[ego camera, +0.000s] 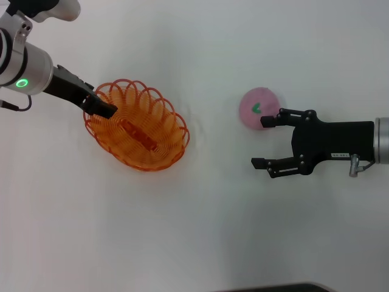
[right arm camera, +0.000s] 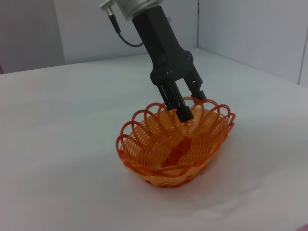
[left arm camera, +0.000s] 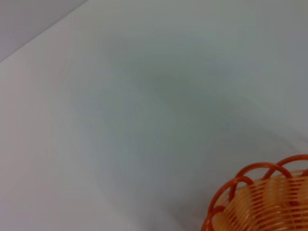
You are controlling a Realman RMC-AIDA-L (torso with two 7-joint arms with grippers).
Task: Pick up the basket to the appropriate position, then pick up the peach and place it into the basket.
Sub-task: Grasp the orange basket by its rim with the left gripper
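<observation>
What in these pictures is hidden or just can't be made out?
- Head view: part of the peach is covered by a finger of the open right gripper.
- Right wrist view: the left gripper sits at the basket rim; whether it actually pinches the wire can't be told.
- Left wrist view: only a corner of the basket shows, cut off by the picture's edge; no fingers visible.

basket (left arm camera: 262,199) cut by frame edge | peach (ego camera: 258,108) partly behind right claw (ego camera: 265,141)

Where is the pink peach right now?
In the head view the peach sits on the white table, right of the basket, touching the open right gripper.
</observation>
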